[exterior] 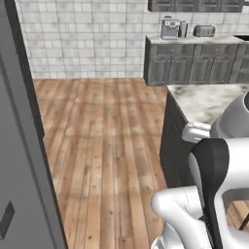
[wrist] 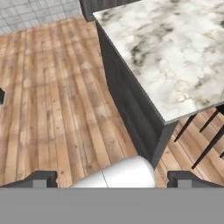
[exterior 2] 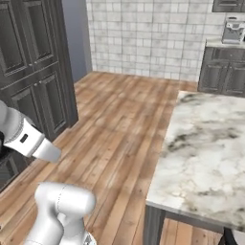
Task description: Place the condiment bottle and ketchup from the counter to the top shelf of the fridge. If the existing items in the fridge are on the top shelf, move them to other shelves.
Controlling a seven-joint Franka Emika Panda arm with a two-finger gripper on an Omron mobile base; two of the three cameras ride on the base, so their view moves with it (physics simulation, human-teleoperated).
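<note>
While the arm hangs over the floor: nothing is in the gripper [wrist: 112, 178], its two dark fingertips [wrist: 40, 178] spread wide apart.
Below the gripper: brown wooden plank floor [wrist: 52, 109], just beside the corner of a white-and-grey marbled stone slab [wrist: 175, 57] on a dark base.
Far wall: short counter [exterior: 194, 40] with a steel coffee machine [exterior: 169, 28].
Bottles and fridge shelves: can't tell where they are from these views.

My arm [exterior: 214, 194] is folded close; the gripper [wrist: 112, 178] points down, jaws spread wide with nothing between them.
</note>
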